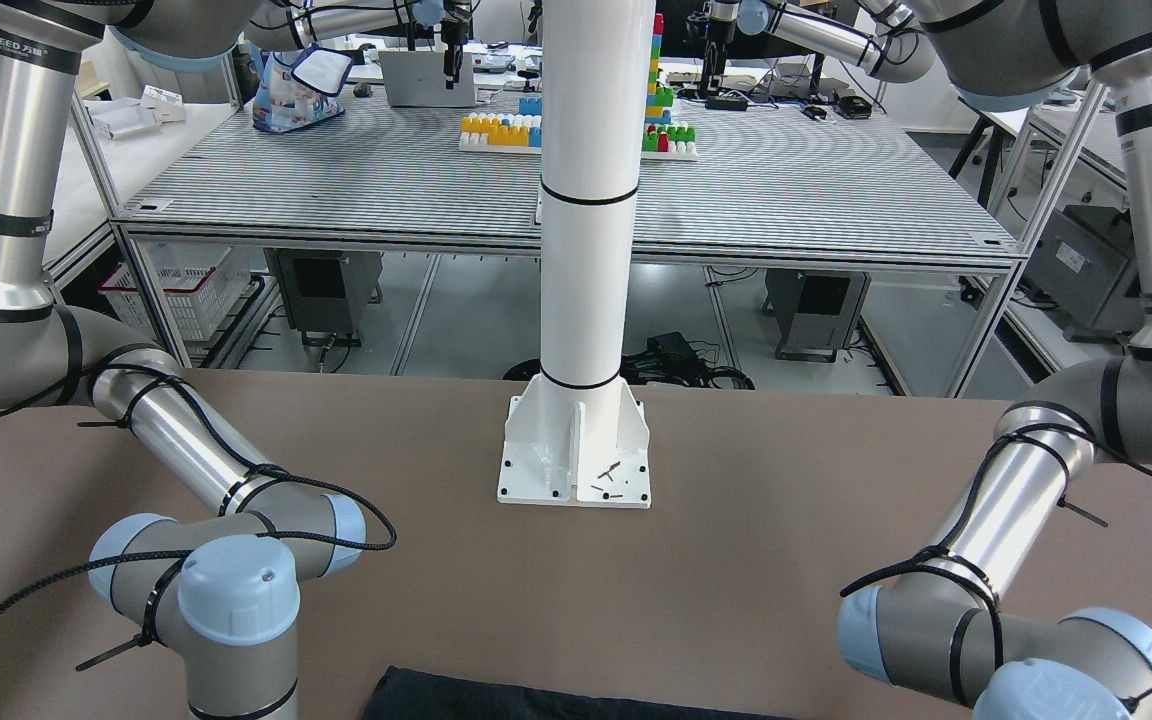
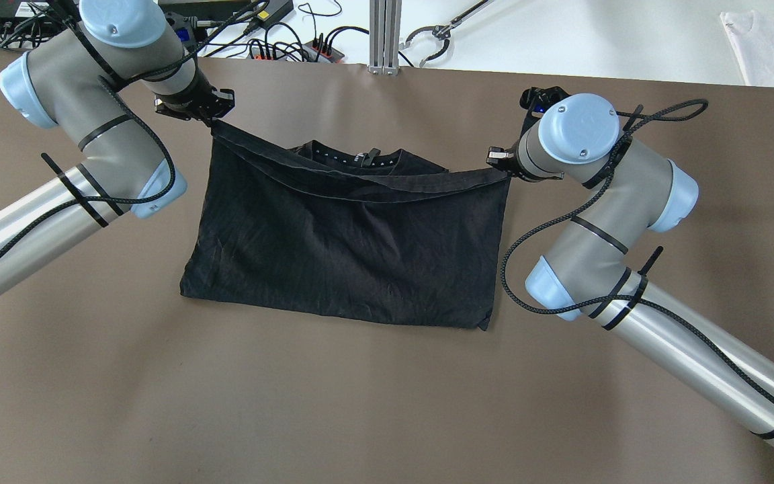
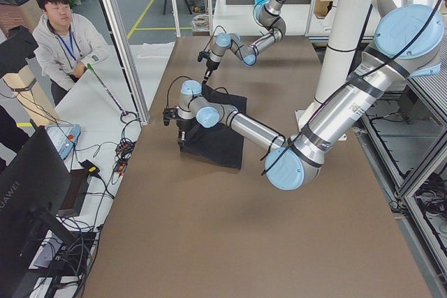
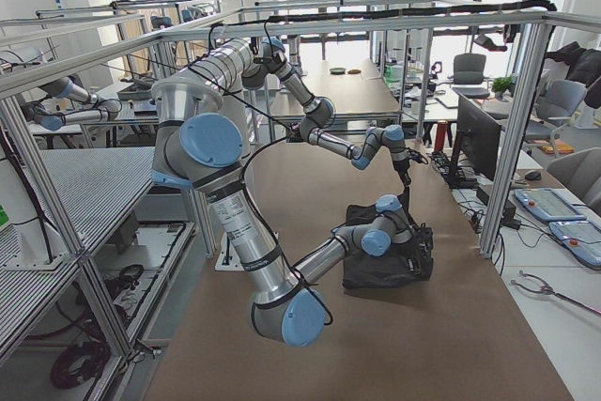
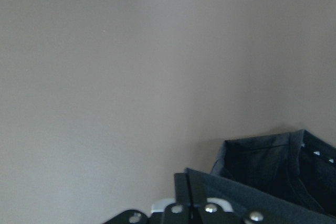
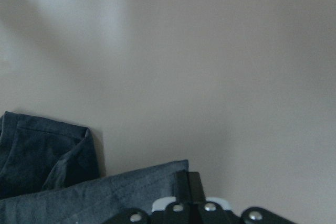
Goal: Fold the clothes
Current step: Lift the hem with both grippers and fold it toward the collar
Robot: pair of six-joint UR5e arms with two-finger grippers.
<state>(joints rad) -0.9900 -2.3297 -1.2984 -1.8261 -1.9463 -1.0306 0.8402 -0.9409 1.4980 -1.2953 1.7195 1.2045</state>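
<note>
Black garment [image 2: 347, 249] stretched between left tool [image 2: 216, 119] and right tool [image 2: 502, 168], each clamped on upper corner.

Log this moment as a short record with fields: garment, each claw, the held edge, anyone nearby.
garment: black garment, lower part lying on the brown table
left claw: shut on the garment's upper left corner
right claw: shut on the garment's upper right corner
held edge: raised off the table, sagging between the two claws
nearby: a person beside the table, seen in the exterior left view
</note>
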